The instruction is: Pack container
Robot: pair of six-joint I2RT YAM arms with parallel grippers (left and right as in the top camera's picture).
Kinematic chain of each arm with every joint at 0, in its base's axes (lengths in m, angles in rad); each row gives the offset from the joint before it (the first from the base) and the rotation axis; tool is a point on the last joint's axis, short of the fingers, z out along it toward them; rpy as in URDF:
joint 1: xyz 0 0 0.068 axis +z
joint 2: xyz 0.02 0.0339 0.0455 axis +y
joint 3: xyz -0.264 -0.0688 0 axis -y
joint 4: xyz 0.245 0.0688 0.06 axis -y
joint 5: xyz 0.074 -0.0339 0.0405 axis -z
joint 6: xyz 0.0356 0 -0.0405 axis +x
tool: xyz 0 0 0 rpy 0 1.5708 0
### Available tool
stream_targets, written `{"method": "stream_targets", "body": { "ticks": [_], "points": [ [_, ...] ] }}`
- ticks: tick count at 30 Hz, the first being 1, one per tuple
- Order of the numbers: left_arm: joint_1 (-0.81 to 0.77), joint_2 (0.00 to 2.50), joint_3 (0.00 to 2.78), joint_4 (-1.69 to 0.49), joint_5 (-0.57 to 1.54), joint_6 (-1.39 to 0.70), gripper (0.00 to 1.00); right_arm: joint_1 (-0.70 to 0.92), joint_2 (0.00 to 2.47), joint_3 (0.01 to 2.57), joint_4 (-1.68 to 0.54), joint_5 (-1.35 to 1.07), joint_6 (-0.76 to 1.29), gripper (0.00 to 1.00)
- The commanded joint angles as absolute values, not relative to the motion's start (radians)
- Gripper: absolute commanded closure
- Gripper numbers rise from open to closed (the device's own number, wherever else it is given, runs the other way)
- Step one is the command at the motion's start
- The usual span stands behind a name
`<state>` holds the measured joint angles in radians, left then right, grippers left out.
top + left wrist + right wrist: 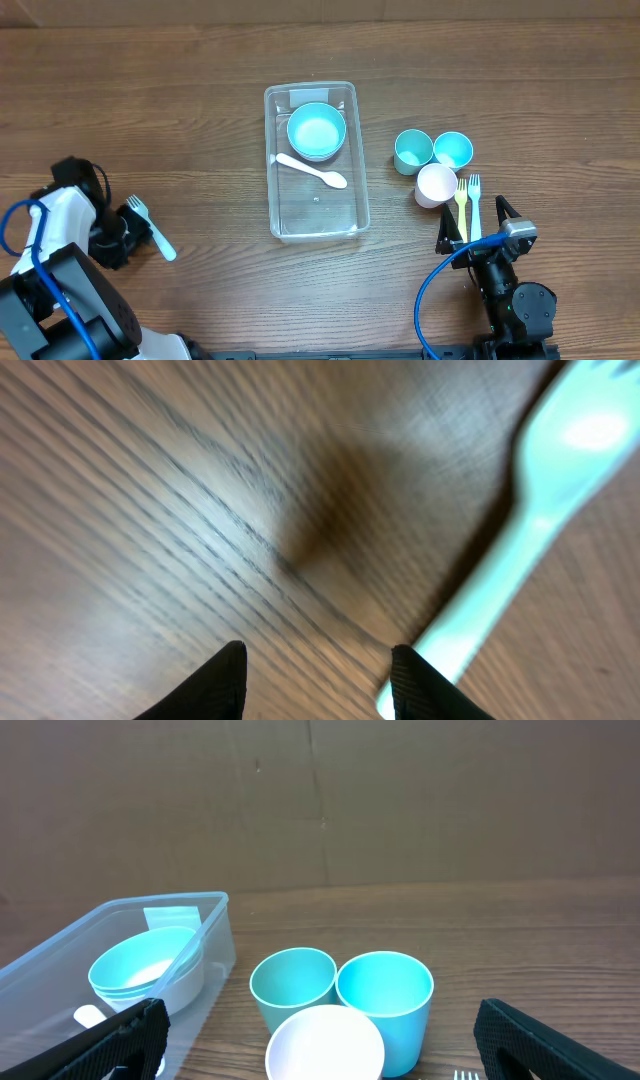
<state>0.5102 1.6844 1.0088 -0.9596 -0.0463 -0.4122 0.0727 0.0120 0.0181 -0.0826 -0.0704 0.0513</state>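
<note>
The clear plastic container (283, 212) stands in the middle of the table, holding stacked light-blue bowls (316, 130) and a white spoon (312, 172); it also shows at the left of the right wrist view (212, 952). My left gripper (128, 225) is open, low over the table, with a light-blue fork (151, 229) lying just beside its right finger; the fork shows in the left wrist view (520, 550). My right gripper (478, 228) is open and empty, near two forks, yellow (461, 208) and light blue (475, 205).
Three cups stand right of the container: teal (411, 151), blue (452, 150) and white (436, 185). In the right wrist view they sit between my fingers' line of sight, the white cup (325, 1045) nearest. A brown cardboard wall rises behind the table.
</note>
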Motion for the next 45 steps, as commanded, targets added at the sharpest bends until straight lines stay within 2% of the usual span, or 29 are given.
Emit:
{"method": "stream_targets", "body": {
  "ticks": [1,14,20,27,31,45],
  "points": [
    [0.503,1.612,1.104,-0.995,-0.056,-0.415,0.54,0.07,0.003,0.008,-0.077,-0.062,0.049,0.0],
    [0.385,1.62,1.05,-0.822,-0.037,-0.403,0.53,0.07,0.003,0.008,-0.077,-0.062,0.049,0.0],
    [0.385,1.713,1.05,-0.798,-0.065,-0.416,0.46,0.07,0.003,0.008,-0.077,-0.062,0.049,0.0],
    [0.385,1.839,1.05,-0.781,-0.077,-0.415,0.49,0.07,0.003,0.008,-0.077,-0.062,0.049,0.0],
    [0.385,1.85,1.05,-0.784,-0.077,-0.415,0.53,0.07,0.003,0.008,-0.077,-0.062,0.049,0.0],
    [0.385,1.849,1.059,-0.778,-0.077,-0.402,0.81,0.07,0.003,0.008,-0.077,-0.062,0.049,0.0]
  ]
}}
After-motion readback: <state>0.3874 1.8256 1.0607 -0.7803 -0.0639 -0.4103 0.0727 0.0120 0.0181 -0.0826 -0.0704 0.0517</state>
